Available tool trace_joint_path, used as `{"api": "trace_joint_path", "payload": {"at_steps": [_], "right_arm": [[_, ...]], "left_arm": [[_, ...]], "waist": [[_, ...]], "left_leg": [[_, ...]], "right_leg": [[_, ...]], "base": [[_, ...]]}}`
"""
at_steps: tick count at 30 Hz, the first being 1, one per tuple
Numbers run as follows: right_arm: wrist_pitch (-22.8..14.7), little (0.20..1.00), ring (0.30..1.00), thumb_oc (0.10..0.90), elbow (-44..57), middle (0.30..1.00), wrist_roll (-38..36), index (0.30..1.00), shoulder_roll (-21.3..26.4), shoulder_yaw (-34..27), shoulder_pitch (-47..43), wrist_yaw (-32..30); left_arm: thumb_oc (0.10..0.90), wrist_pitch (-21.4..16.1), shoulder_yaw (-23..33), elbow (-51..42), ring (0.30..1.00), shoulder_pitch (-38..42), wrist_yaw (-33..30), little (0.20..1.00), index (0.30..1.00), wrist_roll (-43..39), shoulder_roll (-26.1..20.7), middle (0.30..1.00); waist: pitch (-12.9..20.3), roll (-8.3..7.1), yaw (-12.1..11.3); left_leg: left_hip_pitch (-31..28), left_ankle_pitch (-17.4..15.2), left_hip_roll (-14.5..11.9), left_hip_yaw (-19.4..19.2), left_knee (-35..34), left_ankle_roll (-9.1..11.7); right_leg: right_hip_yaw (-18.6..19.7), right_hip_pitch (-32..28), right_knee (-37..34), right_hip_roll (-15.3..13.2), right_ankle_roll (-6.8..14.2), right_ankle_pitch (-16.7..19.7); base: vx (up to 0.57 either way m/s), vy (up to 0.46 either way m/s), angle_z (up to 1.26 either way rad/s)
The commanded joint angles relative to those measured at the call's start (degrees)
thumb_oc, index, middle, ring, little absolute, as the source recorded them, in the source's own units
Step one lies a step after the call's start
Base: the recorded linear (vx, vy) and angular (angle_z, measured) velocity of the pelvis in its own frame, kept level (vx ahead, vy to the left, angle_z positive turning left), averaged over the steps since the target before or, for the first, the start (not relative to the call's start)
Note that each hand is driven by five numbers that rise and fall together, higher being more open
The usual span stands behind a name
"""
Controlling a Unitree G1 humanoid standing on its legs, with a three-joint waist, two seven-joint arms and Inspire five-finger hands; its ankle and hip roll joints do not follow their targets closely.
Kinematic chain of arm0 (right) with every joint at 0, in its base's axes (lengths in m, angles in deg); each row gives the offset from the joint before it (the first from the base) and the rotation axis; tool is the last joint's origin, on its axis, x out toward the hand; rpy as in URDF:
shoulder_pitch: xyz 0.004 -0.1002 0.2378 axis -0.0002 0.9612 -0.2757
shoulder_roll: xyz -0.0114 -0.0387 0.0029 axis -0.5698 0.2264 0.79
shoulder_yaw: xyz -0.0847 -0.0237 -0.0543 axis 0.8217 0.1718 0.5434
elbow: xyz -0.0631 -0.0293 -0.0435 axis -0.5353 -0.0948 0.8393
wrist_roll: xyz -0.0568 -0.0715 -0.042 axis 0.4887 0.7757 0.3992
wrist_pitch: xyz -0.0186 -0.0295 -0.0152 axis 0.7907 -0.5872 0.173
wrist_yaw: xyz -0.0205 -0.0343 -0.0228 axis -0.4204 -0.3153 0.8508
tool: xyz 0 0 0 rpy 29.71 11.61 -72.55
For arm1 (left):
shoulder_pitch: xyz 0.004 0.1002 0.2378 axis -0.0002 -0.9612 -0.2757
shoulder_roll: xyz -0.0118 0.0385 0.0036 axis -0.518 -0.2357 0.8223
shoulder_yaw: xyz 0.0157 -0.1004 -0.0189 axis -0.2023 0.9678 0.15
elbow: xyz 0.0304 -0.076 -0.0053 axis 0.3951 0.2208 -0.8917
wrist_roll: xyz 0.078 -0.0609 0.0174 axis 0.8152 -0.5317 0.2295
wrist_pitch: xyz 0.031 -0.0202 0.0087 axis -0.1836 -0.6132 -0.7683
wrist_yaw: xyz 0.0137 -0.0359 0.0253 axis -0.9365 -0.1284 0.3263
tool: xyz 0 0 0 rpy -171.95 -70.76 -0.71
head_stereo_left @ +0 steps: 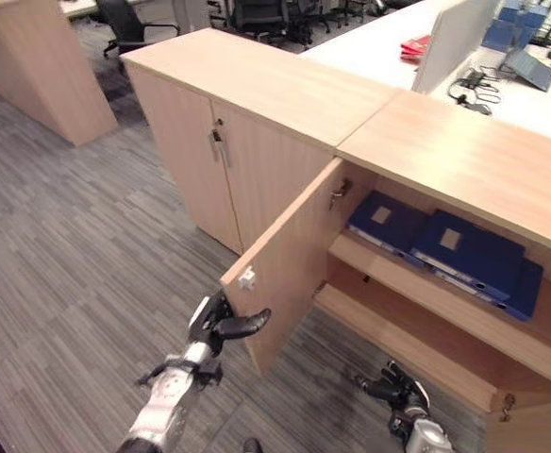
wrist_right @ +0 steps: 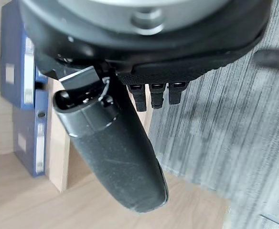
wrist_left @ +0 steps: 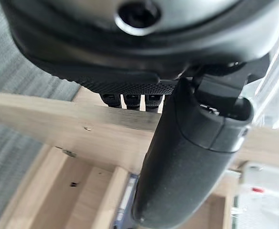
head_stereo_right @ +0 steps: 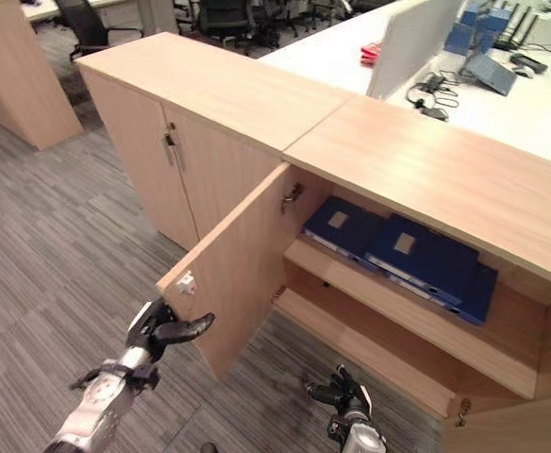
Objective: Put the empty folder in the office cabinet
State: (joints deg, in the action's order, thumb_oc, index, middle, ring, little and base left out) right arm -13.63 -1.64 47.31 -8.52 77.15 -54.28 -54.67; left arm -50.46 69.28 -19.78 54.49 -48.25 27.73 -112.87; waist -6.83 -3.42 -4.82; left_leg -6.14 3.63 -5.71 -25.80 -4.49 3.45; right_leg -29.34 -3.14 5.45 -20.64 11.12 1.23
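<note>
Open cabinet, blue folders on the shelf.
At the bottom, the left hand (head_stereo_left: 221,326) and right hand (head_stereo_left: 392,387) hold nothing, fingers loose, beside the open door (head_stereo_left: 290,260); the folders (head_stereo_left: 445,247) lie right of center.

The left hand (head_stereo_left: 221,324) was raised low at the left, thumb stretched out sideways, fingers relaxed and holding nothing. The right hand (head_stereo_left: 395,388) hung lower at the right, fingers loosely spread, empty.

I see grey striped carpet (head_stereo_left: 68,255) underfoot, black office chairs (head_stereo_left: 129,24) at the far edge, and a white desk (head_stereo_left: 379,52) with a divider panel (head_stereo_left: 450,38).
</note>
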Motion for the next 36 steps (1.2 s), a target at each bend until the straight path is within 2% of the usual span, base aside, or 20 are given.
{"api": "trace_joint_path", "payload": {"at_steps": [1,2,6,7,8,9,10,13,14,16,18,20,21,22,23,25,28,31,34,36], "right_arm": [[-3.08,0.900,0.900,0.800,1.03,0.900,-2.36,0.900,3.12,-2.21,-3.12,-0.21],[-3.06,0.900,0.900,0.800,0.64,0.900,-4.56,0.900,3.39,-2.49,-3.28,-0.35],[-3.17,0.900,0.900,0.800,2.07,0.900,-5.55,0.900,4.66,-2.09,-3.09,-0.32],[-3.34,0.900,0.900,0.800,2.82,0.900,-5.97,0.900,5.71,-1.86,-3.64,-0.74],[-3.33,0.900,0.900,0.800,2.85,0.900,-5.98,0.900,5.76,-1.86,-3.65,-0.76],[-3.34,0.900,0.900,0.800,2.74,0.900,-6.14,0.900,6.57,-1.51,-4.27,-0.89],[-3.33,0.900,0.900,0.800,2.74,0.900,-6.15,0.900,6.60,-1.52,-4.29,-0.90],[-3.39,0.900,0.900,0.800,2.74,0.900,-6.14,0.900,7.77,-1.24,-4.60,-1.77],[-3.23,0.900,0.900,0.800,2.97,0.900,-6.20,0.900,8.14,-0.99,-5.04,-2.12],[-3.06,0.900,0.900,0.800,3.38,0.900,-6.08,0.900,8.40,0.15,-6.07,-2.93],[-2.77,0.900,0.900,0.800,2.39,0.900,-5.21,0.900,8.02,2.14,-7.98,-3.33],[-2.45,0.900,0.900,0.800,1.64,0.900,-4.46,0.900,7.80,3.15,-8.50,-3.21],[-2.45,0.900,0.900,0.800,1.63,0.900,-4.46,0.900,7.79,3.14,-8.53,-3.21],[-2.22,0.900,0.900,0.800,1.44,0.900,-3.86,0.900,7.69,4.03,-8.70,-2.93],[-2.16,0.900,0.900,0.800,1.50,0.900,-3.89,0.900,7.52,4.42,-8.48,-2.79],[-1.87,0.900,0.900,0.800,1.91,0.900,-3.76,0.900,7.38,5.16,-7.94,-2.50],[-1.38,0.900,0.900,0.800,2.58,0.900,-3.11,0.900,7.29,6.62,-5.07,-1.00],[-1.38,0.900,0.900,0.800,2.87,0.900,-2.78,0.900,6.91,6.35,-1.82,0.06],[-1.71,0.900,0.900,0.800,2.24,0.900,-2.14,0.900,6.33,4.93,-0.53,0.28],[-1.56,0.900,0.900,0.800,0.28,0.900,-1.86,0.900,5.83,3.76,-0.90,0.48]], "left_arm": [[0.800,-1.31,-2.73,-5.93,0.900,3.61,4.65,0.900,0.900,-2.30,5.30,0.900],[0.800,-0.76,-3.12,-5.83,0.900,3.33,4.53,0.900,0.900,-3.71,6.82,0.900],[0.800,-0.42,-3.40,-5.40,0.900,4.22,3.61,0.900,0.900,-5.50,8.91,0.900],[0.800,-0.13,-4.46,-5.32,0.900,5.28,3.46,0.900,0.900,-6.23,9.74,0.900],[0.800,-0.15,-4.45,-5.27,0.900,5.34,3.47,0.900,0.900,-6.24,9.79,0.900],[0.800,0.27,-6.02,-5.38,0.900,6.12,4.10,0.900,0.900,-6.18,10.25,0.900],[0.800,0.25,-6.02,-5.35,0.900,6.16,4.12,0.900,0.900,-6.18,10.28,0.900],[0.800,0.62,-7.98,-5.69,0.900,6.69,4.03,0.900,0.900,-6.78,11.42,0.900],[0.800,0.74,-8.60,-5.71,0.900,7.10,3.74,0.900,0.900,-7.02,11.80,0.900],[0.800,0.68,-10.07,-5.79,0.900,8.12,3.04,0.900,0.900,-7.78,12.91,0.900],[0.800,0.06,-11.99,-5.80,0.900,10.39,2.60,0.900,0.900,-7.65,13.96,0.900],[0.800,-0.42,-12.79,-5.70,0.900,12.97,2.04,0.900,0.900,-5.52,13.98,0.900],[0.800,-0.42,-12.78,-5.69,0.900,13.00,2.04,0.900,0.900,-5.51,13.98,0.900],[0.800,-1.19,-12.12,-4.38,0.900,16.27,0.62,0.900,0.900,-4.17,14.17,0.900],[0.800,-1.53,-11.27,-2.94,0.900,18.29,-0.35,0.900,0.900,-3.99,14.43,0.900],[0.800,-2.34,-9.91,0.12,0.900,21.19,-2.34,0.900,0.900,-3.67,14.67,0.900],[0.800,-4.21,-5.36,9.87,0.900,28.47,-7.34,0.900,0.900,-4.30,12.94,0.900],[0.800,-4.59,-1.94,14.92,0.900,32.41,-9.59,0.900,0.900,-5.52,10.83,0.900],[0.800,-5.08,0.60,11.23,0.900,29.63,-8.93,0.900,0.900,-6.10,9.78,0.900],[0.800,-4.82,1.59,7.78,0.900,24.10,-6.88,0.900,0.900,-5.56,9.60,0.900]], "waist": [[2.25,3.63,1.73],[2.24,4.53,2.87],[1.73,5.89,4.95],[1.35,6.46,6.67],[1.30,6.54,6.57],[0.63,7.01,8.25],[0.57,7.09,8.12],[-0.76,7.06,9.40],[-1.01,6.87,9.64],[-1.04,6.11,9.17],[-0.96,5.32,7.75],[-0.81,5.10,7.37],[-0.69,5.09,7.30],[-1.04,5.12,7.47],[-1.00,5.25,7.51],[-1.42,5.53,8.11],[0.31,6.65,9.84],[1.51,6.47,10.84],[1.87,5.62,10.47],[2.00,5.08,9.21]], "left_leg": [[0.81,-4.50,-0.69,6.54,0.21,0.30],[0.24,-3.55,-2.04,5.84,0.58,1.27],[-0.67,-2.41,-4.10,4.38,1.58,2.73],[-0.66,-1.74,-5.73,3.01,3.90,3.63],[-0.67,-1.79,-5.85,2.92,4.03,3.71],[-0.70,-0.01,-8.30,1.32,8.08,4.97],[-0.71,-0.06,-8.49,1.23,8.27,5.11],[1.04,7.51,-13.07,1.89,16.61,7.16],[1.87,9.22,-13.09,2.45,17.54,5.69],[3.51,6.71,-8.77,9.43,18.03,3.18],[4.30,0.45,-2.52,16.98,13.10,0.88],[4.87,-1.62,0.32,20.04,9.58,0.63],[5.01,-1.48,0.31,19.97,9.49,0.64],[7.08,-0.83,3.02,23.81,7.29,0.75],[8.44,-0.13,3.77,25.07,6.55,0.94],[8.37,0.10,4.19,25.35,5.42,0.94],[4.99,0.15,3.01,23.89,1.76,0.81],[1.31,0.15,2.10,22.39,-0.51,0.96],[0.39,-0.44,2.28,22.20,-0.51,0.67],[-0.09,-0.96,2.61,22.22,-0.51,0.18]], "right_leg": [[2.37,-3.32,-4.38,5.06,0.12,-0.60],[4.17,-3.86,-6.07,6.76,-0.66,-1.57],[6.66,-4.15,-7.59,9.09,-2.02,-2.78],[8.76,-3.86,-8.13,10.52,-2.87,-3.62],[8.87,-3.85,-8.12,10.62,-2.95,-3.64],[11.74,-4.05,-8.66,12.51,-4.01,-4.72],[11.87,-4.07,-8.67,12.66,-4.11,-4.74],[16.43,-4.56,-9.01,15.36,-6.12,-5.96],[17.72,-3.41,-8.55,15.73,-6.92,-5.21],[21.78,-1.98,-7.82,15.49,-6.96,-4.94],[27.57,-1.01,-7.35,16.18,-6.82,-4.81],[31.03,-1.25,-7.81,16.45,-6.38,-4.34],[31.10,-1.05,-7.84,16.46,-6.39,-4.23],[34.45,-1.70,-8.98,17.21,-5.77,-3.53],[35.96,-1.57,-9.40,17.64,-5.69,-2.95],[37.80,-1.89,-9.88,18.14,-5.37,-2.79],[40.96,-1.85,-10.45,19.00,-4.68,-2.35],[40.26,-3.28,-10.45,19.35,-5.04,-2.76],[39.11,-4.24,-10.40,19.49,-5.13,-3.13],[38.80,-4.59,-10.33,19.36,-4.97,-3.08]], "base": [[-0.03,-0.317,-0.65],[-0.03,-0.321,-0.57],[-0.04,-0.277,-0.49],[-0.03,-0.194,-0.35],[-0.05,-0.378,-0.45],[-0.02,-0.199,-0.44],[-0.01,-0.288,-0.53],[-0.01,-0.264,-0.90],[-0.06,-0.216,-1.14],[-0.02,-0.154,-1.22],[0.09,-0.120,-1.84],[0.09,-0.030,-1.38],[0.09,0.005,-1.52],[0.07,-0.001,-1.65],[0.07,0.002,-1.89],[0.03,0.011,-1.58],[0.11,0.044,-0.44],[0.18,0.024,-1.09],[0.11,0.026,0.00],[0.06,0.063,0.07]]}}
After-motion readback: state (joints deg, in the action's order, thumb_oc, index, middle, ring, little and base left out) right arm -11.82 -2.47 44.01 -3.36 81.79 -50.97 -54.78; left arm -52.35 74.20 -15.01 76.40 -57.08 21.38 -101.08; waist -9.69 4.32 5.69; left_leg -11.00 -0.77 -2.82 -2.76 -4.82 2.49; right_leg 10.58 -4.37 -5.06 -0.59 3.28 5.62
